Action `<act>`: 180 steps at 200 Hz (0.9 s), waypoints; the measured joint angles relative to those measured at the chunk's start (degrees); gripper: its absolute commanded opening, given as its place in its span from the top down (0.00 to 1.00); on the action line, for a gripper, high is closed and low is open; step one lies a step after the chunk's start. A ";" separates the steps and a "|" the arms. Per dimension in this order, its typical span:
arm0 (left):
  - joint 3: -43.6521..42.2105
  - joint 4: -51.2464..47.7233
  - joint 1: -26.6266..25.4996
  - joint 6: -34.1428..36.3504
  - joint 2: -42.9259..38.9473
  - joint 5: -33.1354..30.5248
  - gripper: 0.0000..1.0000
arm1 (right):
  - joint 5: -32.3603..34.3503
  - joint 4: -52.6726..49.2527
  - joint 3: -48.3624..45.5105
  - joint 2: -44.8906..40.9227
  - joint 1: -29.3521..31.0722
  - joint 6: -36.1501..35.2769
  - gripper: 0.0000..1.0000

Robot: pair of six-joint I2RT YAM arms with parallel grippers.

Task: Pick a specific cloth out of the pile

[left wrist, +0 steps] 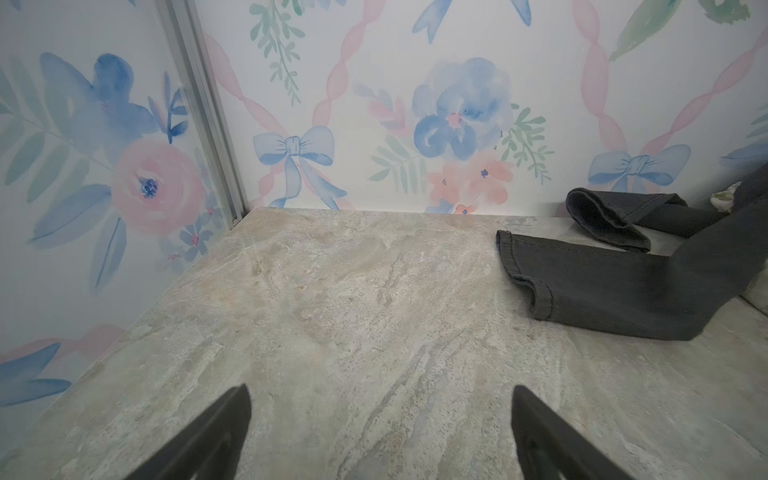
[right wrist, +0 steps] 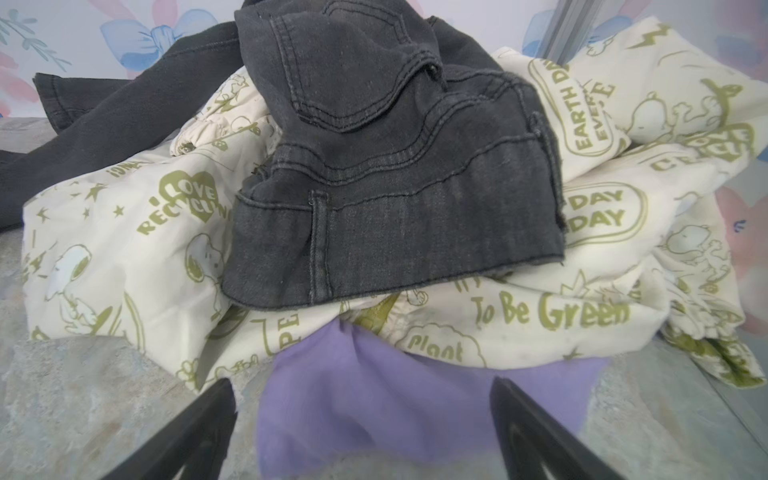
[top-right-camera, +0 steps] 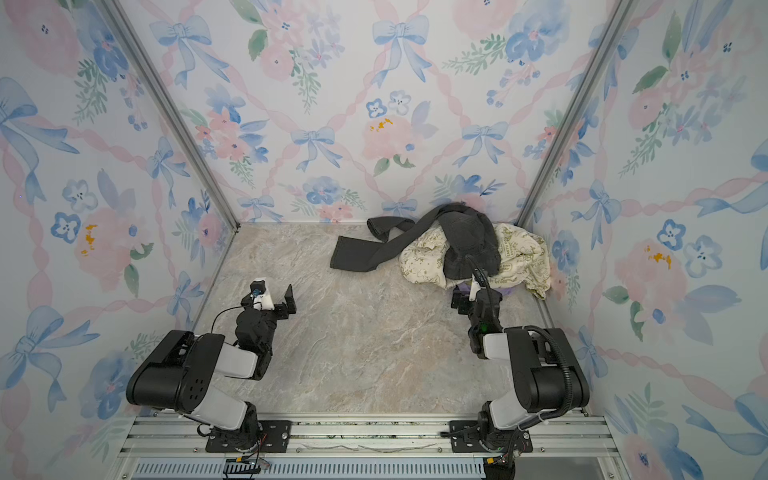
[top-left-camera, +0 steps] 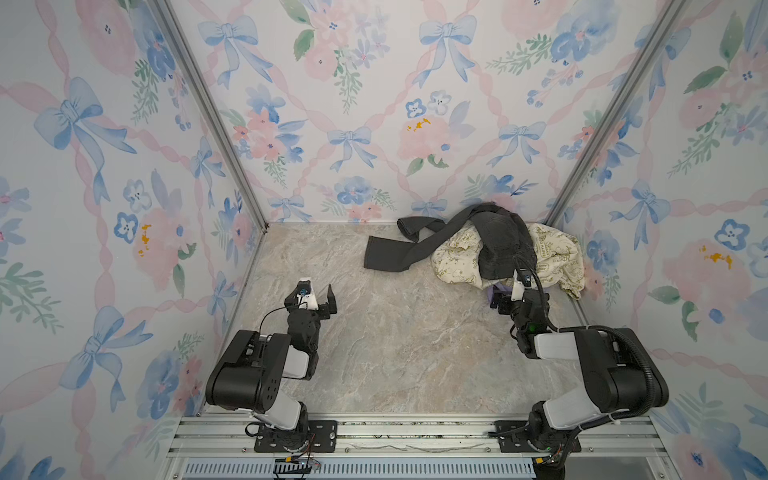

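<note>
Marbled tabletop (top-left-camera: 395, 340), boxed in by floral walls (top-left-camera: 353, 104), carries the pile (top-left-camera: 498, 249) in its far right corner: dark grey pants (right wrist: 395, 187) draped over a cream printed cloth (right wrist: 124, 249), the lavender cloth (right wrist: 436, 399) pinned beneath with only its near edge showing. The right gripper (right wrist: 361, 382) sits low at that edge, jaws wide astride the purple fabric and empty, apparently lined up on the one exposed part, while the left gripper (left wrist: 381, 388) hovers equally wide over bare surface, well apart on the left.

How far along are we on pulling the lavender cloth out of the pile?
Done: open right end effector lined up at the lavender cloth. In hand: nothing gripped yet. To do: close, pull it from under the pile; left end effector hangs open.
</note>
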 measured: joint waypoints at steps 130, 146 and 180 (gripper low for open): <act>0.00 0.00 0.00 0.00 0.00 0.00 0.02 | 0.00 0.00 0.00 0.00 0.00 0.00 0.03; 0.00 0.00 0.00 0.00 0.00 0.00 0.02 | 0.00 0.00 0.00 0.00 0.00 0.02 0.03; 0.00 0.00 0.00 0.00 0.00 0.00 0.02 | 0.81 0.00 0.00 0.00 0.17 0.00 0.03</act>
